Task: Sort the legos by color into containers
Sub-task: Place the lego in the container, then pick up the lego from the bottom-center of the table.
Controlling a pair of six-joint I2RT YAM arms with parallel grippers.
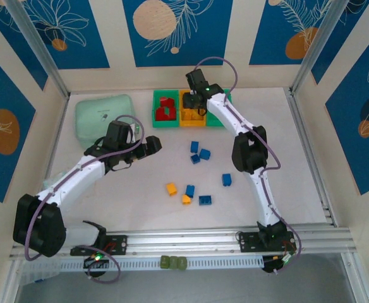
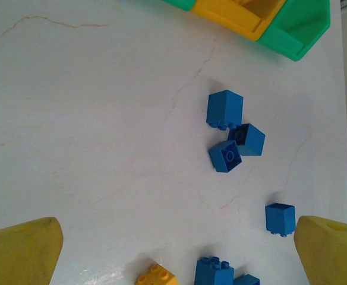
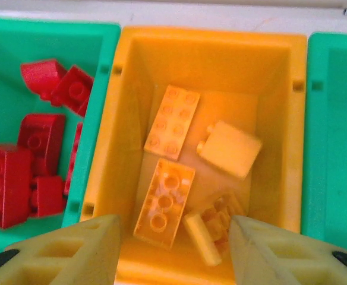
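While the right gripper [image 3: 173, 252] is hanging with its jaws parted and empty at the bottom of the right wrist view, the orange bin [image 3: 280, 53] is sitting right under it, holding yellow-orange bricks [image 3: 172, 122]. At the left edge, red bricks [image 3: 7, 184] are lying in the green bin [image 3: 1, 35]. Seen from overhead, blue bricks [image 1: 200, 153] and two orange bricks [image 1: 171, 189] are lying loose on the table [image 1: 146, 211] at mid-frame, and the left gripper [image 1: 151, 146] is hovering left of them, spread wide and holding nothing.

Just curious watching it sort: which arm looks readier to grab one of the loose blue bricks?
Left, probably: the left gripper hangs open by the blue bricks; the right gripper is over the orange bin.
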